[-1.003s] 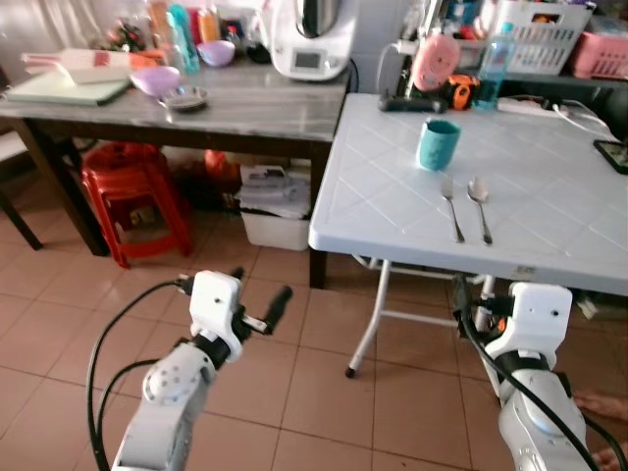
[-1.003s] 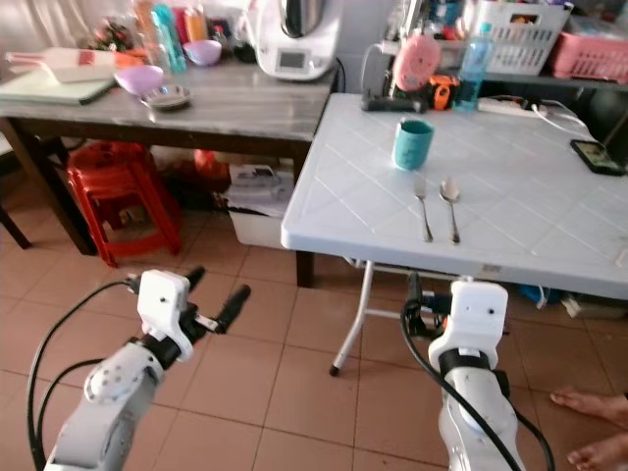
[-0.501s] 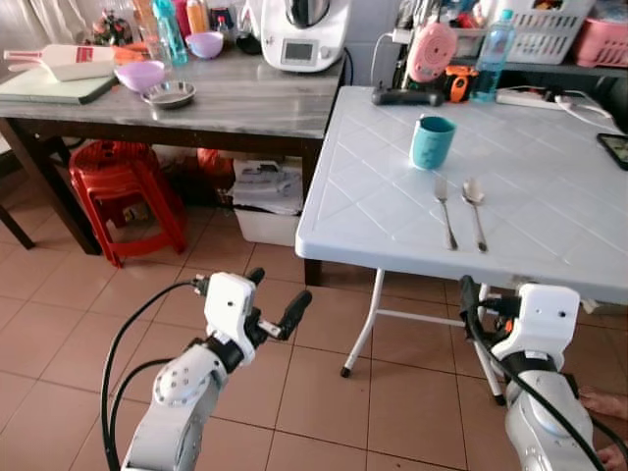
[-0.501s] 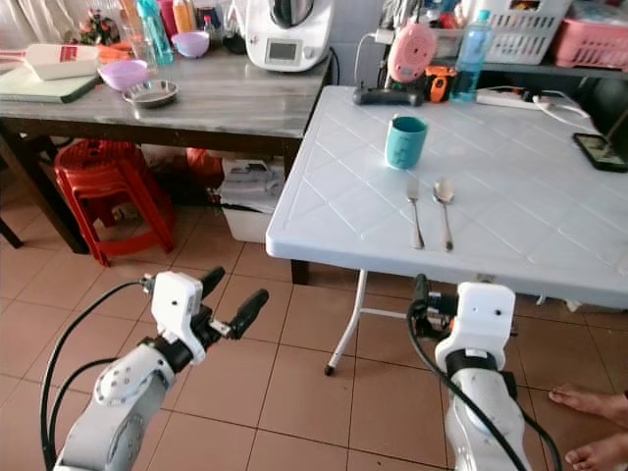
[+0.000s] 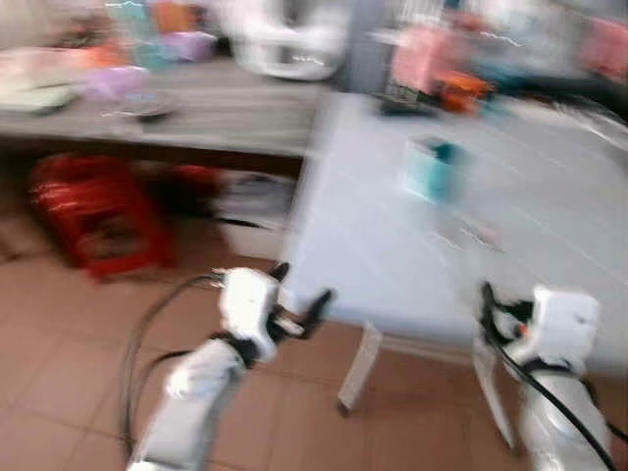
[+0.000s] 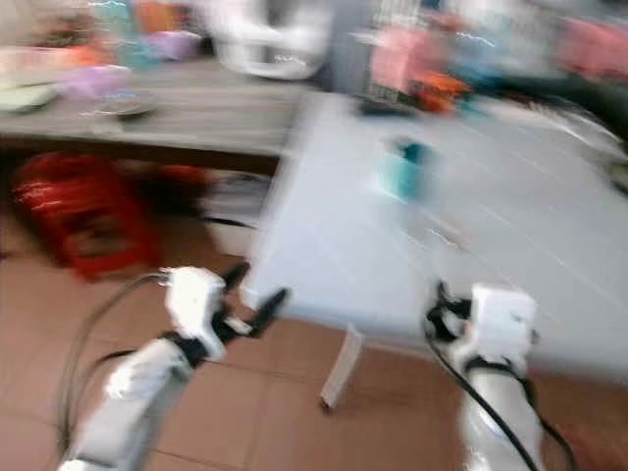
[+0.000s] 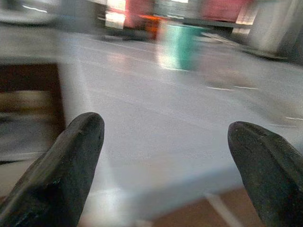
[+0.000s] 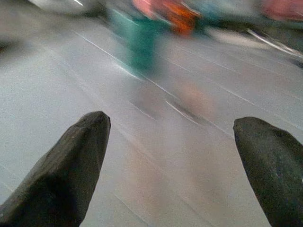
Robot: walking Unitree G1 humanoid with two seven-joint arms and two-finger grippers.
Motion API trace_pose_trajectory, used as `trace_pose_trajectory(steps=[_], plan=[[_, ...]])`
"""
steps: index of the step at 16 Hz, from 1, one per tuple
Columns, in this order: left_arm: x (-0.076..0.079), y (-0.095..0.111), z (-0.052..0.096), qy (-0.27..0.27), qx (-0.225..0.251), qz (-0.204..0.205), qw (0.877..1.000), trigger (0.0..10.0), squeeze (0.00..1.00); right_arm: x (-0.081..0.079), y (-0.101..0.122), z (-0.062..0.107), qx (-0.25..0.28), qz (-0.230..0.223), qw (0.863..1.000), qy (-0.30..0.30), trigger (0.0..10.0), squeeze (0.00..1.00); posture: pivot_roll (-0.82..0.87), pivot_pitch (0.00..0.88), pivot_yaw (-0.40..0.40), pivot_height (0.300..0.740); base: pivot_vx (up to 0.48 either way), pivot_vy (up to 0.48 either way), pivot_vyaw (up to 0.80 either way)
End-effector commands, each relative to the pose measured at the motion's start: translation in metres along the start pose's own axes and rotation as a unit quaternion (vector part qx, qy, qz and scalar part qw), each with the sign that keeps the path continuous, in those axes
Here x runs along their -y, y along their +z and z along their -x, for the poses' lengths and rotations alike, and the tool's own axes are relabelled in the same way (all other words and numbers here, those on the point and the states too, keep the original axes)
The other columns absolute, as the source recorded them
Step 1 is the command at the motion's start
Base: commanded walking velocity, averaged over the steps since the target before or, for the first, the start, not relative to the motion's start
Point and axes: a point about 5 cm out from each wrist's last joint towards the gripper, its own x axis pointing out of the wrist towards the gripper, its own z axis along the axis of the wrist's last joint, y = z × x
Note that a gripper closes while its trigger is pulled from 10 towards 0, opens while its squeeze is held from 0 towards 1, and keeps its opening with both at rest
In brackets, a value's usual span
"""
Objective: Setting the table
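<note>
Ahead of right gripper (image 8: 170,156), spread wide, blurry teal plastic cup (image 8: 137,40) on white worktop (image 5: 549,226); left gripper (image 7: 165,161) wide too, farther off.

My arms are silver tubes ending in boxy white wrist housings, with black cables looping along each. My left gripper (image 5: 301,309) and right gripper (image 8: 173,165) each carry two long black fingers (image 7: 57,177), rounded at the tips and matte in finish.

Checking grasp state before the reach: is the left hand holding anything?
No. In the left wrist view the left hand has its two black fingers spread wide with nothing but the white table seen between them.
</note>
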Motion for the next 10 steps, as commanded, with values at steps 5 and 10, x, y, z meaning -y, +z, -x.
trace_pose_trajectory(steps=[5,10], plan=[[0.0032,-0.0006,-0.0057,0.004,-0.003,0.006,1.000,10.0,0.00,0.0076,-0.0037,0.0082,-0.006,0.008,1.000,-0.009,10.0,0.00,-0.06,0.020,0.018,0.740,0.064,0.000,0.00],[0.0024,-0.0044,-0.0042,0.001,-0.018,0.000,1.000,10.0,0.00,0.0066,-0.0046,0.0083,-0.008,0.005,1.000,-0.009,10.0,0.00,-0.06,0.021,0.018,0.740,0.000,0.000,0.00]])
